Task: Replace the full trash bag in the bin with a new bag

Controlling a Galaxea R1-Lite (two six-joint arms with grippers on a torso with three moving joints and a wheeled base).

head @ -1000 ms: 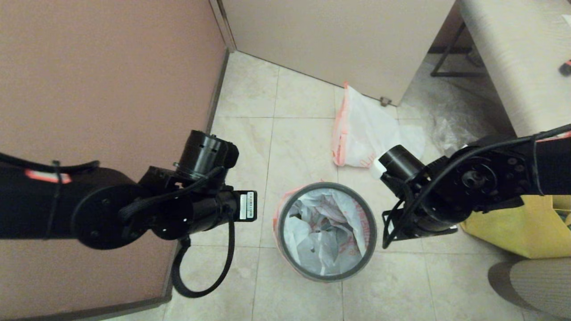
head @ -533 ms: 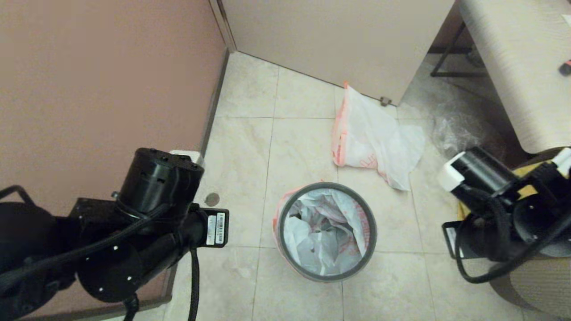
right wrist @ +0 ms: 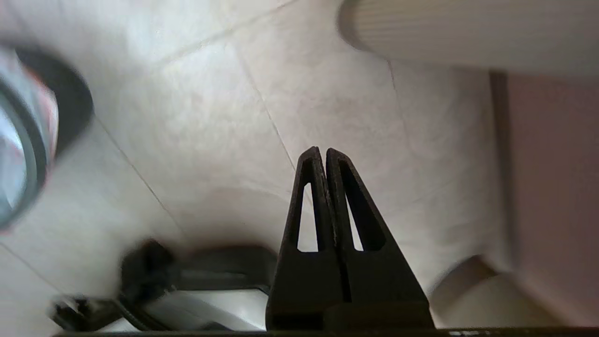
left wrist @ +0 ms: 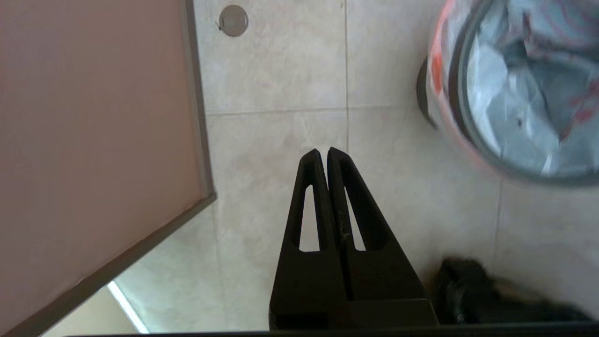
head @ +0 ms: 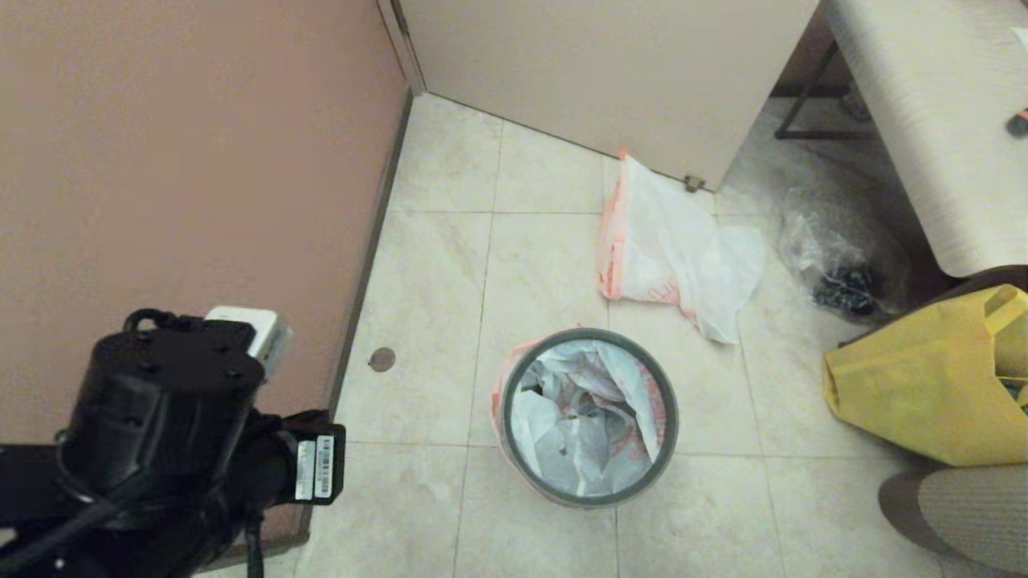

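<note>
The bin (head: 590, 498) stands on the tiled floor in the middle of the head view, a dark grey ring on its rim. The full trash bag (head: 586, 417) lines it, crumpled white plastic with an orange-red hem folded over the rim. The new bag (head: 666, 249) lies flat on the floor behind the bin, near the beige panel. My left arm (head: 161, 433) is low at the left, well clear of the bin. The left gripper (left wrist: 324, 150) is shut and empty above bare tile, the bin (left wrist: 461, 93) off to one side. The right gripper (right wrist: 322, 150) is shut and empty too, out of the head view.
A clear plastic bag with dark contents (head: 843, 257) and a yellow cloth tote (head: 923, 393) sit right of the bin. A brown partition (head: 185, 160) walls the left, a beige panel (head: 602, 72) the back. A table top (head: 932, 104) and a padded seat (head: 964, 514) stand at the right.
Both arms have drawn back from beside the bin toward me. The left arm dropped to the lower left corner, and the right arm left the head view. Bin and bags have not moved.
</note>
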